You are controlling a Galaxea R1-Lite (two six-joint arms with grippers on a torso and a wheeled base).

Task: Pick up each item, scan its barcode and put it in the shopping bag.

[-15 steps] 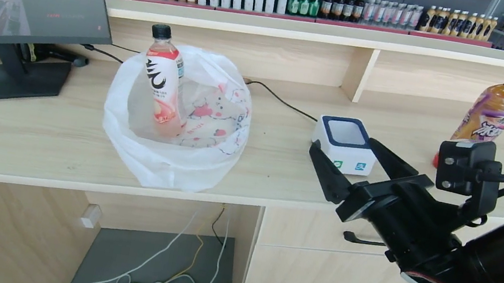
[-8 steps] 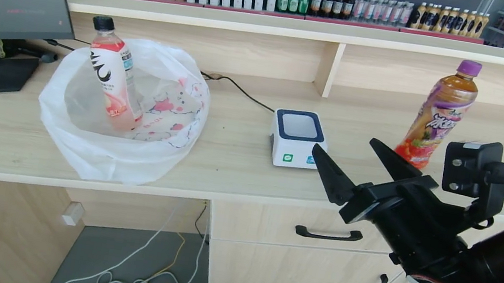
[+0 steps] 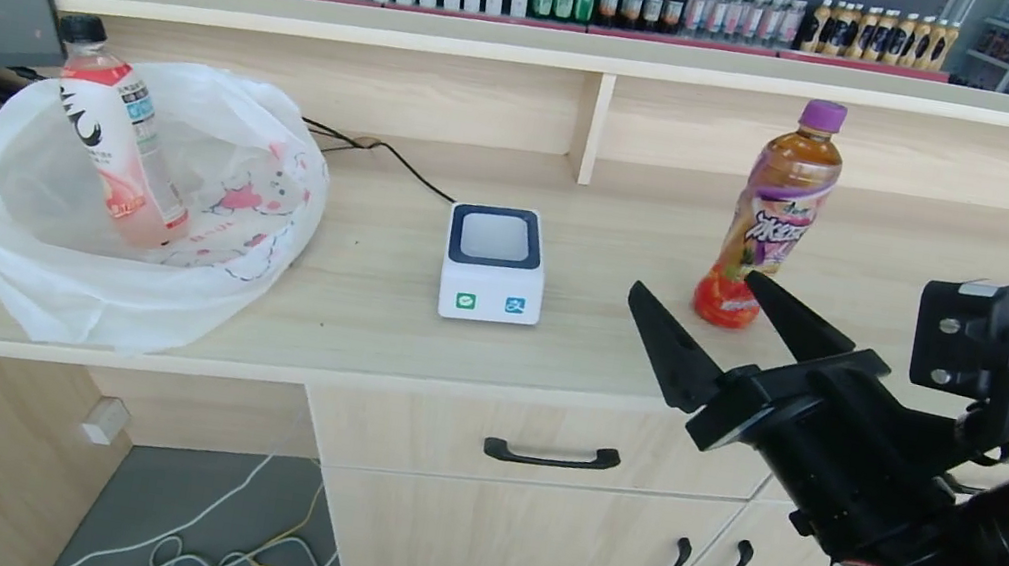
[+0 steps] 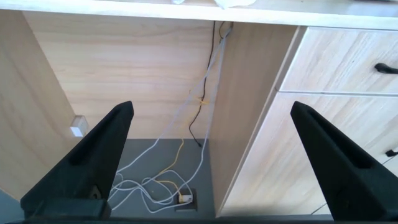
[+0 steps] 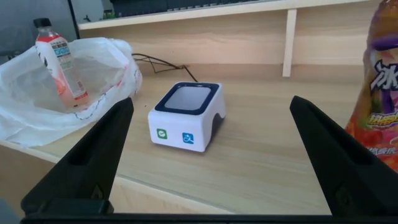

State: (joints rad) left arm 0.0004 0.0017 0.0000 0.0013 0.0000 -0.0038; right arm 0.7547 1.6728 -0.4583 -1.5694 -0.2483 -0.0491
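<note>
On the counter point(image 3: 357, 320), the purple-cap bottle point(image 3: 773, 214) stands upright, just behind the right tool point(image 3: 693, 283), whose two fingers are spread wide. The white scanner point(image 3: 495, 261) sits between that bottle and the shopping bag point(image 3: 57, 293), where a pink bottle point(image 3: 115, 151) leans. The left tool point(image 4: 211, 106) is spread wide too, down by the cupboard under the counter.

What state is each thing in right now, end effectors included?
Shopping bag: open, standing on the counter.
Pink bottle: capped, leaning inside the bag.
Purple-capped bottle: capped, upright on the counter, not held.
Scanner: on the counter, window facing up.
Right end effector: open, empty.
Left end effector: open, empty.
Drawer: shut.
</note>
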